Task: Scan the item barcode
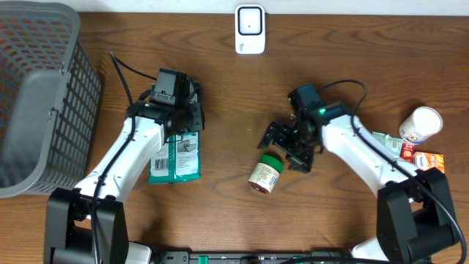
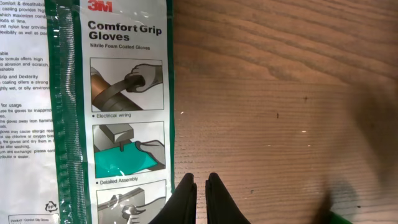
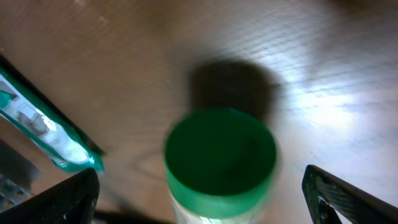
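Above the worktop (image 1: pixel 234 95), I see the left tool (image 1: pixel 179 125) over the top end of the glove packet (image 1: pixel 174 158) and the right tool (image 1: pixel 284 150) at the jar (image 1: pixel 265 174). Either could be the item, I cannot tell which. The white scanner (image 1: pixel 249 29) stands well ahead of both tools, with bare wood between. Left wrist: the fingers (image 2: pixel 186 196) are pressed together just off the packet's right edge with nothing visible between them, so I doubt they have hold of the film, and a lift may leave it lying. Right wrist, blurred: this tool stands wide apart either side of the green lid (image 3: pixel 221 149), not touching. The jar seems to lie on its side, so an off-centre close could roll it away. A mesh basket (image 1: pixel 37 95) crowds the left tool's outer side; a cup (image 1: pixel 421 123) and boxes (image 1: pixel 426 159) crowd the right's.
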Robot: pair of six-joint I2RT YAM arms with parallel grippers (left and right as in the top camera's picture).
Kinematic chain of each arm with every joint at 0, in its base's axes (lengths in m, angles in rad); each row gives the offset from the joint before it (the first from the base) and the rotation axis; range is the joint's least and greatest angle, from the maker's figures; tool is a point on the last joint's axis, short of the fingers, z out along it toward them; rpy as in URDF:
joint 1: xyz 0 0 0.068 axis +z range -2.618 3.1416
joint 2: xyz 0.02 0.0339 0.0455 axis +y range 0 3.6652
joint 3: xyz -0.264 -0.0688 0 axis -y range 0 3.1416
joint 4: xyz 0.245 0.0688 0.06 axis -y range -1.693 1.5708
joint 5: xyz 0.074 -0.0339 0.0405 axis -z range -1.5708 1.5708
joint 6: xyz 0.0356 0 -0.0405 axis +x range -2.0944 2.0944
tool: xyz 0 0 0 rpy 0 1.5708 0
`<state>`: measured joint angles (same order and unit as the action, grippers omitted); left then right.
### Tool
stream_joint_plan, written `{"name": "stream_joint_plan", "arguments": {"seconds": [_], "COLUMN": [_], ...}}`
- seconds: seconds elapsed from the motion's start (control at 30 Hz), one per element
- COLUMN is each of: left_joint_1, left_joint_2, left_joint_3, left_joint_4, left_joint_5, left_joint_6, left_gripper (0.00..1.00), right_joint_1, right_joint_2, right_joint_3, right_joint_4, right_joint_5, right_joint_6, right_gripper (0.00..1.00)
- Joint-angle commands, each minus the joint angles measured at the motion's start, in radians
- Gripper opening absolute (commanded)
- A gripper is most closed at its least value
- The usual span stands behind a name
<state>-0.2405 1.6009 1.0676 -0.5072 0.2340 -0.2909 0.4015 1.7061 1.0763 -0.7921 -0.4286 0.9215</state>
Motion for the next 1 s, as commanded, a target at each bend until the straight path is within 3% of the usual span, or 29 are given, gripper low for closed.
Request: {"name": "stream_joint_plan", "arguments": {"seconds": [0.0, 0.2, 0.67, 0.73, 0.97], "left_joint_1": [-0.002, -0.002, -0.002, -0.002, -0.002], "left_joint_2": [0.007, 0.007, 0.007, 0.007, 0.007], "left_joint_3": [-0.017, -0.017, -0.017, -0.017, -0.017], "left_joint_4": [0.001, 0.000, -0.004, -0.005, -0.005], "left_joint_5": [0.002, 0.002, 0.002, 0.002, 0.002], "left_joint_6": [0.009, 0.009, 0.009, 0.009, 0.009], "left_gripper": [0.08, 0.08, 0.09, 0.09, 0.10], "right_joint_1": [0.039, 0.076, 0.173, 0.174, 0.169], "right_joint_2": [-0.016, -0.016, -0.016, -0.016, -0.016], "right_joint_3": [-0.049, -0.124, -0.187, -0.187, -0.187], "right_joint_4": [0.067, 0.121, 0.265, 0.266, 0.256], "right_joint_5": [0.039, 0.114, 0.214, 0.229, 0.198], "right_joint_6": [0.080, 0.163, 0.193, 0.193, 0.192], "right_gripper": [0.99, 0.99, 0.99, 0.94, 0.89]}}
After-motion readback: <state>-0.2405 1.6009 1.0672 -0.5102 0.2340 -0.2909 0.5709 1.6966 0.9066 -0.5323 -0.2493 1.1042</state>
